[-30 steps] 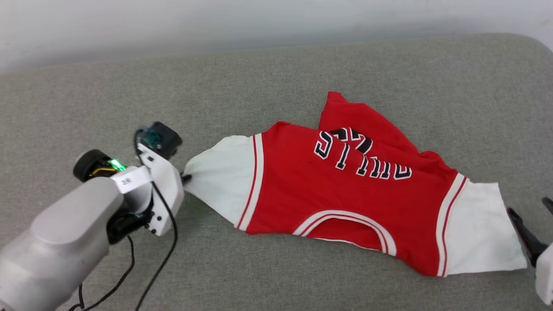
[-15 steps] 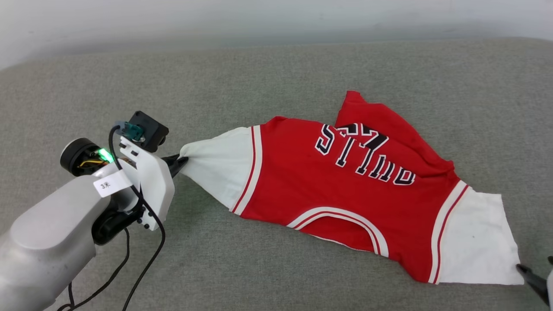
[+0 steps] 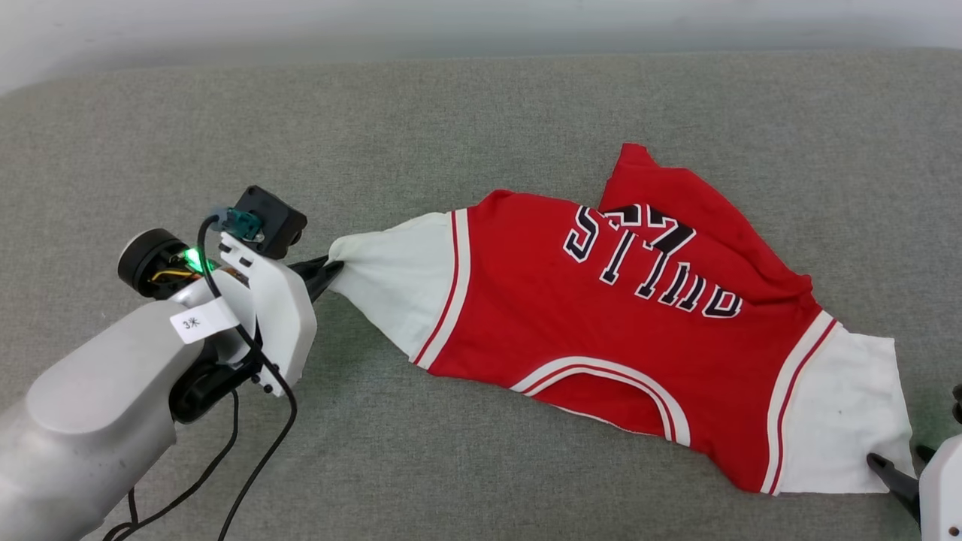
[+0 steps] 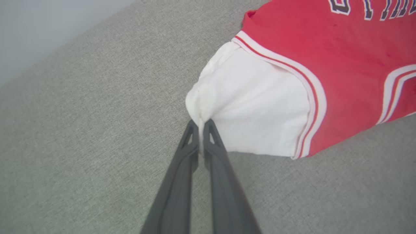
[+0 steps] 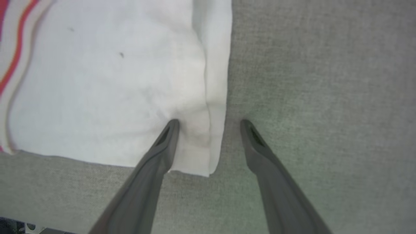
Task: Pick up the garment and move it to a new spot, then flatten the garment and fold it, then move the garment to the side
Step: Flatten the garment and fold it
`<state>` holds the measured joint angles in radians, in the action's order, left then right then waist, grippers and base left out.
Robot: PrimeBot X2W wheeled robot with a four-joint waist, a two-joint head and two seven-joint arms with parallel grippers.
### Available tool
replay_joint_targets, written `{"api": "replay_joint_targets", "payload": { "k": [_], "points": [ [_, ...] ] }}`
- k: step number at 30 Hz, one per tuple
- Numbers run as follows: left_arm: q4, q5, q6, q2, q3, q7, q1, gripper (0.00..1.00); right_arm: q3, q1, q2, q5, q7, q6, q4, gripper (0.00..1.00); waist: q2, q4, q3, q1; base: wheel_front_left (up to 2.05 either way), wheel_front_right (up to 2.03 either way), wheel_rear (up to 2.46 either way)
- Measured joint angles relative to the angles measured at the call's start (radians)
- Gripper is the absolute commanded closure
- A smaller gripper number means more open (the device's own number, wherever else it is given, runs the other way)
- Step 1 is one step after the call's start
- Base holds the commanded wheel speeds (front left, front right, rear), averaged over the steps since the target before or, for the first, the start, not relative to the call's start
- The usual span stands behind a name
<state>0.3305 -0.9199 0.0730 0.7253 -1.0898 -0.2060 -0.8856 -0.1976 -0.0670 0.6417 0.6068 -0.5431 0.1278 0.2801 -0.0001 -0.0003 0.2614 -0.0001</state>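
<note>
Garment [image 3: 601, 338] partly folded on grey fabric surface [image 3: 481, 113].
Left hand [image 4: 201, 125] pinches one white sleeve tip; right hand [image 5: 209, 125] wide, straddling other sleeve's edge.

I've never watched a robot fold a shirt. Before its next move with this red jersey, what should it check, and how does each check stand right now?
1. Hold of the left gripper on the garment: ok, shut on the white sleeve tip.
2. Hold of the right gripper on the other sleeve: not ok; it is open, with the hem edge between its fingers.
3. Both sleeve layers caught in the left grip: cannot tell.
4. Garment lying flat: not ok; a red fold creases across the lettering.
5. The black cable apart from the cloth: ok.
</note>
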Motion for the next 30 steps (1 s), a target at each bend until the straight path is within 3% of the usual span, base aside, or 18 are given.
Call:
{"api": "replay_joint_targets", "payload": {
  "k": [1,10,18,25,30],
  "points": [
    [0.000,-0.002,0.000,0.000,0.001,0.007,0.001,1.00,-0.005,-0.005,0.000,0.012,0.024,0.000,0.007,1.00,0.0000,-0.001,-0.001,-0.0001,0.00,0.00,0.00],
    [-0.037,-0.021,-0.031,0.027,0.034,0.111,0.053,1.00,-0.019,-0.034,0.024,0.018,0.191,0.004,-0.012,1.00,0.0001,-0.021,-0.062,0.0001,0.00,0.00,0.00],
    [-0.241,-0.020,-0.119,0.125,0.102,0.206,0.095,1.00,0.109,-0.005,0.034,0.009,0.279,0.004,-0.184,1.00,0.0001,-0.028,-0.143,0.0000,0.00,0.00,0.00],
    [-0.454,0.007,-0.204,0.211,0.168,0.258,0.094,1.00,0.234,-0.001,-0.013,-0.023,0.303,0.004,-0.364,1.00,0.0001,-0.018,-0.187,0.0000,0.00,0.00,0.00],
    [-0.556,0.032,-0.246,0.234,0.217,0.280,0.049,1.00,0.296,-0.043,-0.052,-0.041,0.304,0.004,-0.485,1.00,0.0001,-0.001,-0.199,0.0000,0.00,0.00,0.00]
  ]
}}
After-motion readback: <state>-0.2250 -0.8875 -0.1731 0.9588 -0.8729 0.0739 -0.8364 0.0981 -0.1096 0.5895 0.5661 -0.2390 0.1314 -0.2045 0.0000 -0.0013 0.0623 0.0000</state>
